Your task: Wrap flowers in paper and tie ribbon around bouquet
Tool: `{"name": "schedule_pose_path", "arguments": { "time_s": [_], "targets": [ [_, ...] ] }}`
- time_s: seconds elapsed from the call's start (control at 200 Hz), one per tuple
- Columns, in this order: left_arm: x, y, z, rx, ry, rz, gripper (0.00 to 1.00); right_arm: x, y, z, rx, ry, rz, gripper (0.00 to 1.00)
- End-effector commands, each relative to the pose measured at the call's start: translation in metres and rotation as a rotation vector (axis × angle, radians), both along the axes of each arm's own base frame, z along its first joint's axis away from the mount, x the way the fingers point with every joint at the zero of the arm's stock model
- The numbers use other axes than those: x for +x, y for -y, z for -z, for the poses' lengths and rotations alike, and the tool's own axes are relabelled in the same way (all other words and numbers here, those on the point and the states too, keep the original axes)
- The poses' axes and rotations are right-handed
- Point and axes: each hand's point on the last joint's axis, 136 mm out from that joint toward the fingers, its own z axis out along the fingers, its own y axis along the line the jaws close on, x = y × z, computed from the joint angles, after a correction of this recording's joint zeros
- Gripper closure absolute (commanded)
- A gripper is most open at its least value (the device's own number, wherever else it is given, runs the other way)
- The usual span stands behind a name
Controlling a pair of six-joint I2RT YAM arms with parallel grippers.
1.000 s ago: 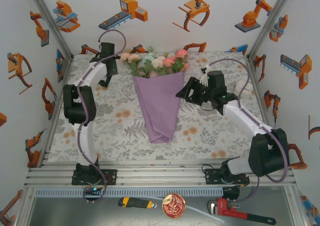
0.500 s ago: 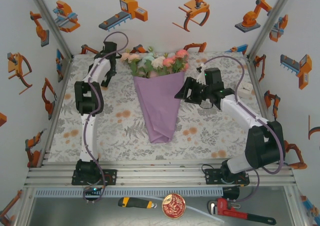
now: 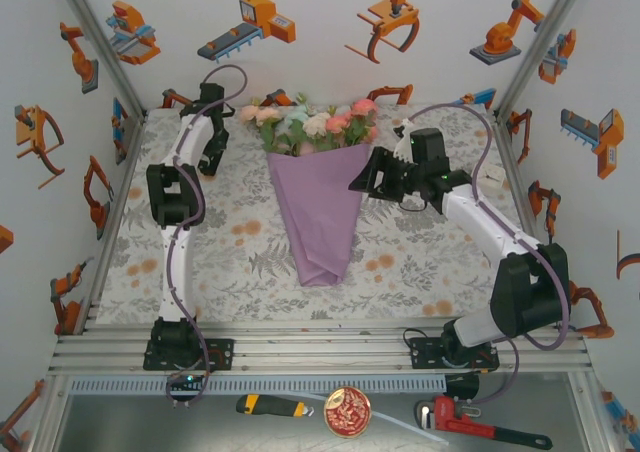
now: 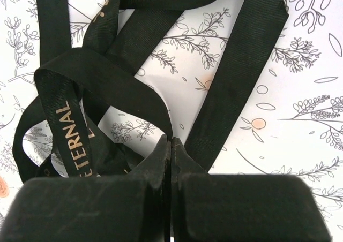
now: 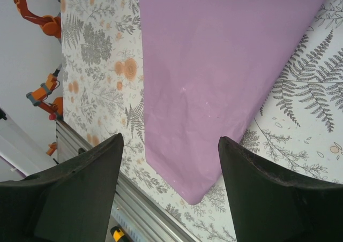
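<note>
While left end effector (image 4: pixel 170 145) pinches ribbon (image 4: pixel 236 81), right end effector (image 3: pixel 360 184) spread wide, at paper (image 3: pixel 320 212) rt edge.

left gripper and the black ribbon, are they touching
Touching. The left wrist view shows the left gripper shut, with a fold of the ribbon running straight into its closed fingertips, no gap between them.

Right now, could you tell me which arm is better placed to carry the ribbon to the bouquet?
Left, probably: the left gripper is already shut on the ribbon. The right gripper hangs open beside the bouquet, holding nothing.
</note>
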Motion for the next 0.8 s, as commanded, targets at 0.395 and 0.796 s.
{"name": "schedule_pose_path", "arguments": {
  "time_s": [0.395, 0.796],
  "targets": [
    [-0.160, 0.130, -0.307, -0.680, 0.455, 0.141, 1.00, -0.054, -0.077, -0.143, 0.004, 0.699, -0.215, 0.32],
    [-0.269, 0.167, -0.398, -0.848, 0.633, 0.275, 1.00, -0.094, -0.189, -0.176, 0.183, 0.928, -0.404, 0.24]
  ]
}}
